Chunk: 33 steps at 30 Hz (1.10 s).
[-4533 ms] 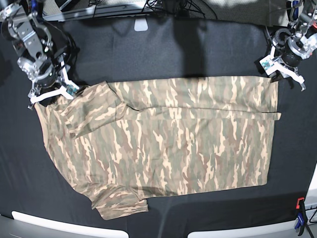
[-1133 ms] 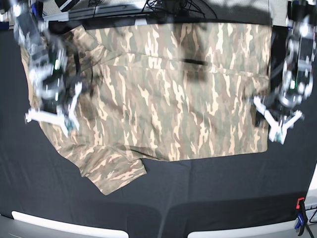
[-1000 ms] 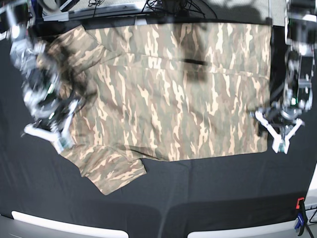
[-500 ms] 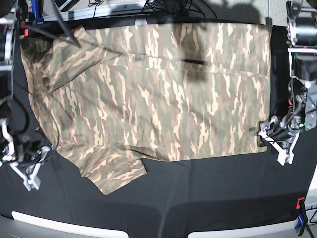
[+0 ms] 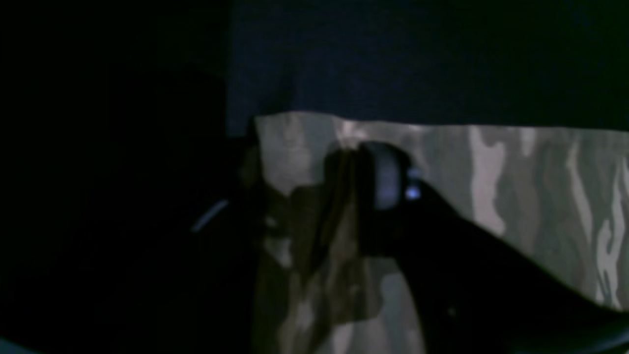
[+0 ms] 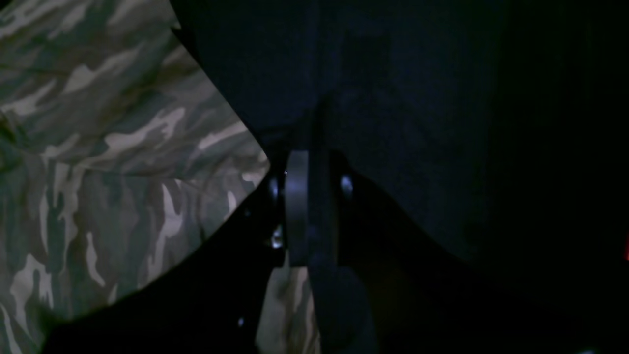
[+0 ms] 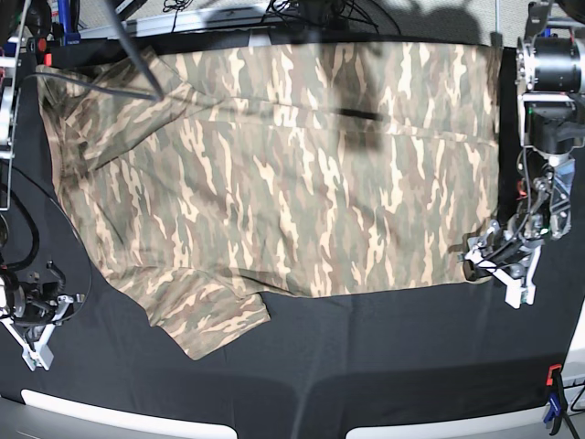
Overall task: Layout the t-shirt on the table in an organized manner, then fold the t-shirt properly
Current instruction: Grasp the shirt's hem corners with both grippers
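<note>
The camouflage t-shirt point(image 7: 292, 174) lies spread flat on the black table point(image 7: 366, 357), its top edge at the far side and one sleeve point(image 7: 215, 320) pointing at the front left. My left gripper point(image 7: 498, 270) sits at the shirt's front right corner. In the left wrist view the left gripper point(image 5: 319, 164) has its jaws apart with that corner point(image 5: 295, 142) between them. My right gripper point(image 7: 32, 329) is raised over bare table, left of the shirt. The right wrist view shows the right gripper point(image 6: 312, 167) shut and holding nothing, with the shirt's edge point(image 6: 147, 162) beside it.
Cables and a metal bar point(image 7: 183, 18) run along the far edge. A red-and-black clamp point(image 7: 553, 402) sits at the front right corner. White strips point(image 7: 119, 422) line the front edge. Arm links stand over the shirt's far left point(image 7: 137, 55) and far right point(image 7: 548, 82).
Over the last second both arms swung from the shirt's far corners to the front. The left gripper slid onto the shirt's corner and its jaws narrowed. The right one stayed raised on the left.
</note>
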Motion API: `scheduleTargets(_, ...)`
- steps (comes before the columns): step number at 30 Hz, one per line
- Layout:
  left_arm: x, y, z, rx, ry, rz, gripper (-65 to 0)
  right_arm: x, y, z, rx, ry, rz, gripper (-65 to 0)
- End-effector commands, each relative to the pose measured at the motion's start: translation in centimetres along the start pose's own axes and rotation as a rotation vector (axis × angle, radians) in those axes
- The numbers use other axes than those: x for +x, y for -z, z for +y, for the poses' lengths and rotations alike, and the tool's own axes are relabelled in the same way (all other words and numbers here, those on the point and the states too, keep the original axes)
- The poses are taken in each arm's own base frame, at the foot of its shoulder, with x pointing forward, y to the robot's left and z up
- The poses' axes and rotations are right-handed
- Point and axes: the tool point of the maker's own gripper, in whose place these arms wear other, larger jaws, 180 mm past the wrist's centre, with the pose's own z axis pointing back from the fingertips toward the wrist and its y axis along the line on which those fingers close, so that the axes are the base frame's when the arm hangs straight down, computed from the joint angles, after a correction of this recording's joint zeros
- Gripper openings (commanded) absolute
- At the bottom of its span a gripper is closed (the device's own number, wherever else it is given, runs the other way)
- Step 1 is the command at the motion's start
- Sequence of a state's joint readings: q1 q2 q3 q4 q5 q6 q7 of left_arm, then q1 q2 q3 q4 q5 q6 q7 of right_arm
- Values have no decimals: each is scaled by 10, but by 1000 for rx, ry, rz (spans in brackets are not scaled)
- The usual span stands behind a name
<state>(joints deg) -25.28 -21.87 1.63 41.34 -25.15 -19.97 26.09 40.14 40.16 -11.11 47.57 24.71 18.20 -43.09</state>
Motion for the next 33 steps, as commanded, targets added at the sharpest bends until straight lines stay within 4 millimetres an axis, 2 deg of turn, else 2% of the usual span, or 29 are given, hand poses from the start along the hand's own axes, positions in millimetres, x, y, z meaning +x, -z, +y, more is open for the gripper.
scheduleTargets(1, -5, 0, -3, -13, 9, 51, -485, 25, -14, -17, -26, 14, -70, -564)
scheduleTargets(2, -4, 0, -3, -12, 10, 51, -543, 25, -15, -18, -27, 12, -72, -535)
scheduleTargets(4, -4, 0, -2, -11, 11, 51, -650, 28, -15, -13, 1, -17, -88, -426)
scheduleTargets(6, -3, 0, -2, -10, 13, 45, -650, 31, -15, -6, 35, -48, -102, -310)
scheduleTargets(7, -3, 0, -2, -10, 12, 42, -650, 31, -14, -3, 40, -50, -105, -277)
scheduleTargets(13, -5, 0, 1, 7, 47, 52, -650, 22, -3, 5, 72, -8, -76, -269)
scheduleTargets(22, -4, 0, 1, 10, 46, 50, -650, -4, 29, 39, 201, 76, 62, -270)
scheduleTargets(27, -5, 0, 1, 10, 45, 51, -650, -32, 41, 41, 167, 42, 175, -270)
scheduleTargets(33, -4, 0, 1, 10, 46, 51, -650, -58, 47, 31, 128, 41, 220, -270)
